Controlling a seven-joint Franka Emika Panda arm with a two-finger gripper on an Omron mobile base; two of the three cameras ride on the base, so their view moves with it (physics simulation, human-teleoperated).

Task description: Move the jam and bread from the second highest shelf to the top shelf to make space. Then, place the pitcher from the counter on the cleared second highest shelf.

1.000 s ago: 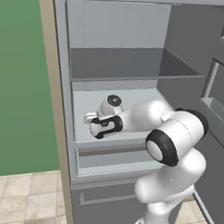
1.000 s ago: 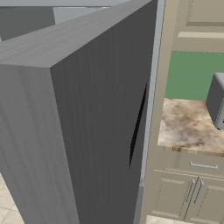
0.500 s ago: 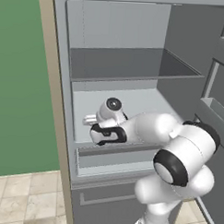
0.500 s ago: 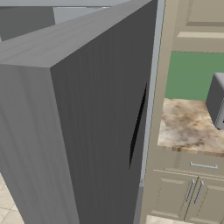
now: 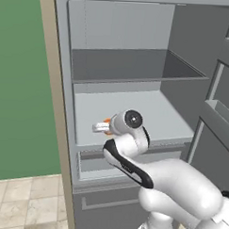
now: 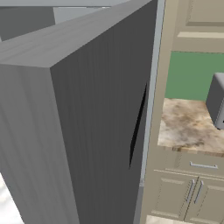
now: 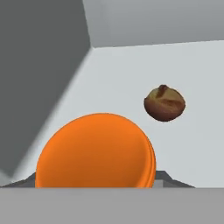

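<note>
A broad dark grey fridge door (image 6: 78, 131) fills nine o'clock through the centre. At three o'clock lies the marbled table (image 6: 188, 131), a grey appliance (image 6: 216, 103) on it, cream cabinets (image 6: 183, 197) below.

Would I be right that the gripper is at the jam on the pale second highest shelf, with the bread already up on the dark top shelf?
Not quite: the bread is not on the top shelf. The hand view shows it on the second highest shelf, just beyond the jam. The rest stands.
</note>
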